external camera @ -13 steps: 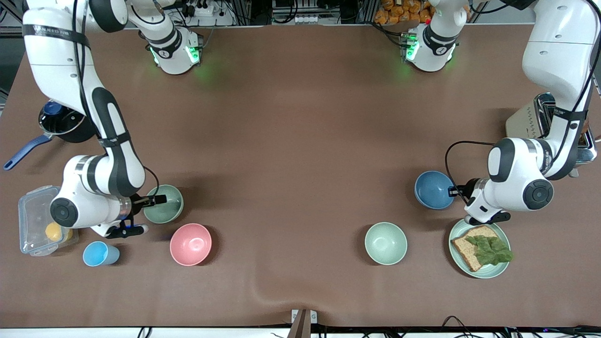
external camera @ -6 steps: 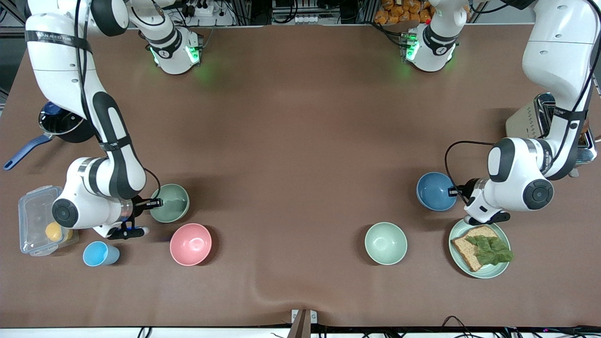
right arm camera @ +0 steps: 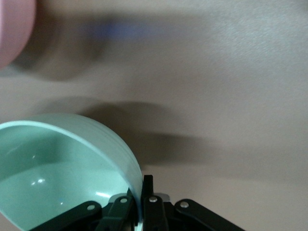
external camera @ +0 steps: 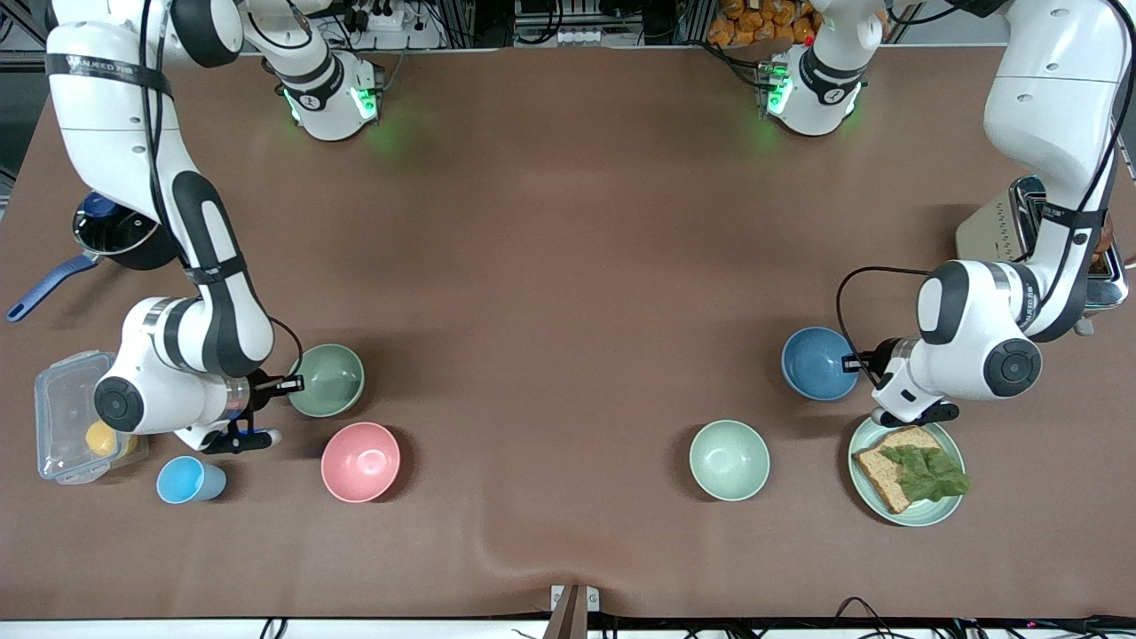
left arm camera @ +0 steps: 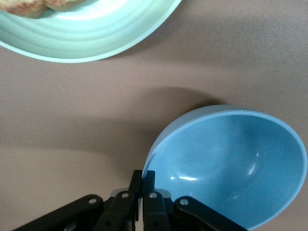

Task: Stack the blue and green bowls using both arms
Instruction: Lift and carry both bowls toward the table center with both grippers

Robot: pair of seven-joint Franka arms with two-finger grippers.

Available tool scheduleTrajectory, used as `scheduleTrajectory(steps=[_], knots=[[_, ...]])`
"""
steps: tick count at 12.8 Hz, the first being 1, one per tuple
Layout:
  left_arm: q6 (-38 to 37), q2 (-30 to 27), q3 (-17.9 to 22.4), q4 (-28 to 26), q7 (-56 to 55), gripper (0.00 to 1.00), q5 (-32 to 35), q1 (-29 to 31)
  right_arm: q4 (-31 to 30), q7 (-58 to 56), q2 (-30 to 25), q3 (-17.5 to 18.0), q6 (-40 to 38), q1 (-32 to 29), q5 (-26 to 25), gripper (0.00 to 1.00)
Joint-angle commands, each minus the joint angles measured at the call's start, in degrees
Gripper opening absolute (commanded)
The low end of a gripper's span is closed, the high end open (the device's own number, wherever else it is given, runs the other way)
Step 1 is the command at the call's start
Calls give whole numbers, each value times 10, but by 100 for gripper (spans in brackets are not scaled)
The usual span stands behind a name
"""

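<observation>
The right gripper [external camera: 286, 384] has just clamped the green bowl [external camera: 327, 381]; the left gripper [external camera: 854, 362] holds the blue bowl [external camera: 816, 362]; both are ready to lift.

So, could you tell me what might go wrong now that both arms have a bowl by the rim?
1. Each grip is a thin pinch on one edge: the left gripper on the blue bowl, the right gripper on the green bowl. Either bowl could tilt or slip.
2. The pink bowl sits close beside the green one and could get bumped.
</observation>
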Motion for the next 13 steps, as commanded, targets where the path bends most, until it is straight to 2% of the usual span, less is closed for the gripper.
scheduleTrajectory(steps=[1,3,7,11,13], knots=[[-7,-17,-3,6,-1,0,-11,0,-1,-2,-27,5,-24,10,20,0],[-40,-32,-12,18,-1,0,-18,0,-1,33,-31,17,-30,15,35,0],[-85,-64,-40,26,-8,0,-27,1,1,191,-40,88,-22,25,37,0],[-93,-78,-72,27,-42,0,-32,3,7,355,-30,142,44,46,37,0],[-94,-78,-91,26,-61,0,-35,2,7,419,-24,157,75,66,36,0]])
